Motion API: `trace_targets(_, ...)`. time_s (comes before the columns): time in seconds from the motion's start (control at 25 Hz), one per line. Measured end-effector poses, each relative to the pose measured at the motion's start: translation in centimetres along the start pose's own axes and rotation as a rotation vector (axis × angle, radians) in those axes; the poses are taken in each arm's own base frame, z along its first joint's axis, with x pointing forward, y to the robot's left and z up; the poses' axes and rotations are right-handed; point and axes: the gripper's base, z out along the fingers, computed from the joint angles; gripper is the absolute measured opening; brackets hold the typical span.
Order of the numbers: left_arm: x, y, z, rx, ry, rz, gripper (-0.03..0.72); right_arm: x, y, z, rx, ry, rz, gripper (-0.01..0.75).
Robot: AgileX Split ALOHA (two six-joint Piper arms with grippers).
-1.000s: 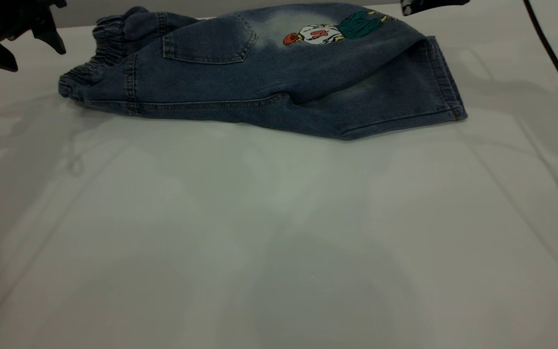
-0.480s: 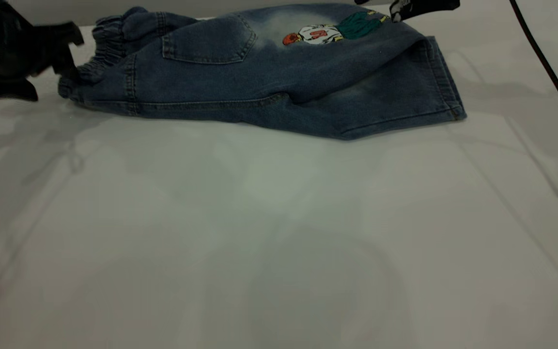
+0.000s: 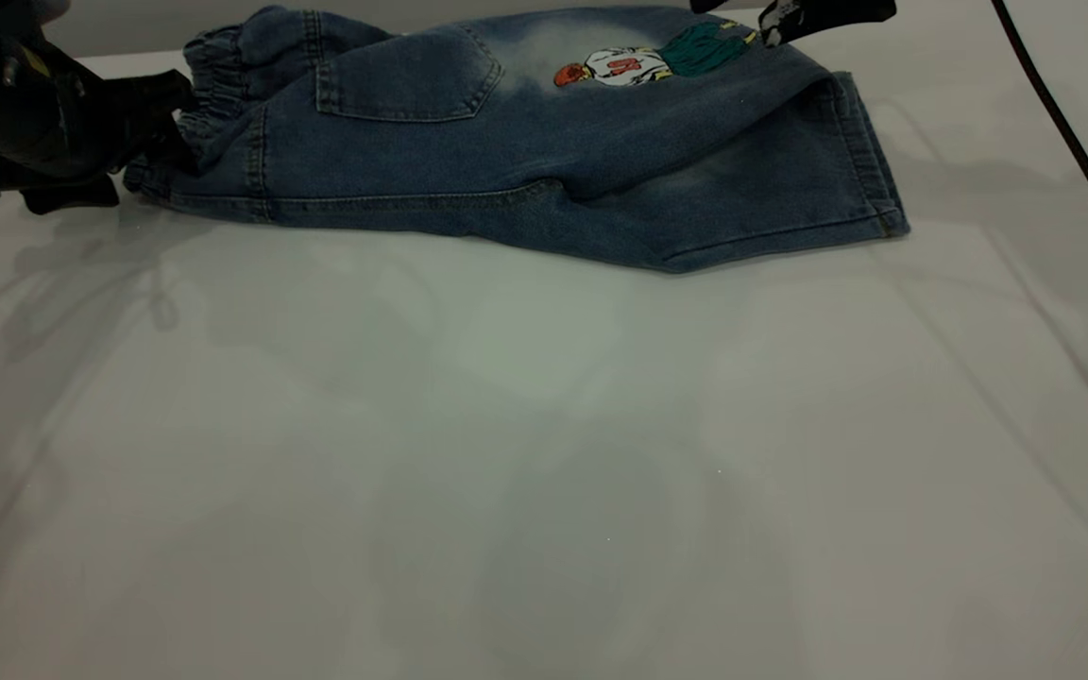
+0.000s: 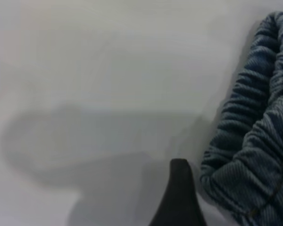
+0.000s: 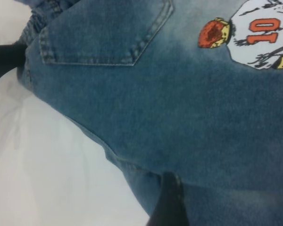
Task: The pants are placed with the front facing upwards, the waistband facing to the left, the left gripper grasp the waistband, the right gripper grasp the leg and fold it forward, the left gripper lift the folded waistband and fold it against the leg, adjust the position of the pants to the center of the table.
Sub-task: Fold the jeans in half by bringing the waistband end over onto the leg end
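The blue denim pants [image 3: 525, 161] lie folded lengthwise at the back of the table [image 3: 544, 453], patch pocket and a cartoon print facing up, leg hems to the right. The puckered waistband [image 3: 209, 90] is at the left end. My left gripper [image 3: 147, 142] is low on the table and pressed against the waistband's near corner. It is open; one black finger [image 4: 179, 197] shows just beside the ruched band [image 4: 254, 155], with a sliver of table between. My right gripper [image 3: 794, 14] hovers over the far leg by the print, well above the denim [image 5: 188, 117].
A black cable [image 3: 1073, 123] runs down the right side of the table. The pale tabletop stretches wide in front of the pants toward the near edge.
My left gripper has come down and moved right from the far left corner to the waistband, nudging it slightly. The right gripper shifted a little left over the leg.
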Motion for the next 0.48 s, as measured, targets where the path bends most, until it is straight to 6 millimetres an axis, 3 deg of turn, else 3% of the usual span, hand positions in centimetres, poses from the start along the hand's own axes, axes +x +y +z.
trace_targets(0.12,0.0,0.0,0.1,0.003,-0.005,-0.022,0.426,0.0,0.0,0.0,0.002,-0.004,0.002,0.520)
trace_targets(0.36,0.0,-0.1,0.1,0.009,-0.012,-0.021,0.120,-0.2,0.4,0.3,-0.004,-0.019,0.011,0.519)
trace_targets(0.48,0.0,-0.5,0.0,0.016,-0.016,-0.015,0.090,-0.3,1.6,1.2,-0.011,-0.029,0.005,0.513)
